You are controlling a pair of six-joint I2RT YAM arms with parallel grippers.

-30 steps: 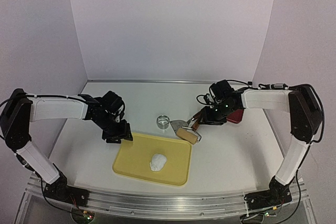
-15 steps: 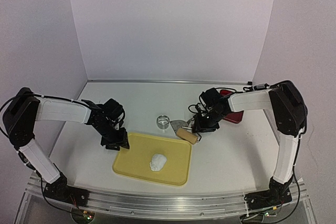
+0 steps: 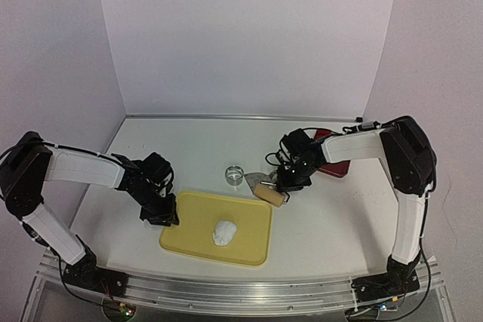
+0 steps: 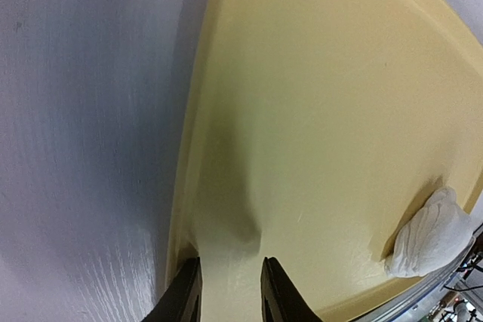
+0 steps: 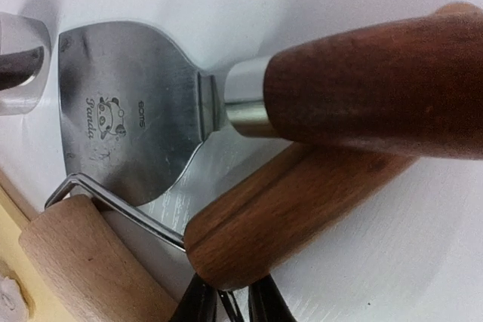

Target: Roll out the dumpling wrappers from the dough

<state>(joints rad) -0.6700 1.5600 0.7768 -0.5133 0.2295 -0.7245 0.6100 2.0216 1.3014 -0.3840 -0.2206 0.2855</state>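
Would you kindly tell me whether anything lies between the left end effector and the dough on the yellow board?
Nothing visible does. The left end effector sits at the left edge of the yellow board, and only bare board surface separates it from the dough, which lies near the board's middle.

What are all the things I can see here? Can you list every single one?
table: one, white, under everything
tray: one, yellow, on the table between the two arms
dough: one lump, white, on the tray
ring: one, shiny metal, on the table just behind the tray
scraper: one, metal blade with a brown wooden handle, right of the ring
roller: one, pale wood with a brown handle, by the tray's far right corner
red thing: one, dark red, behind the right arm, too hidden to name
left gripper: one, black, at the tray's left rim
right gripper: one, black, at the roller's handle
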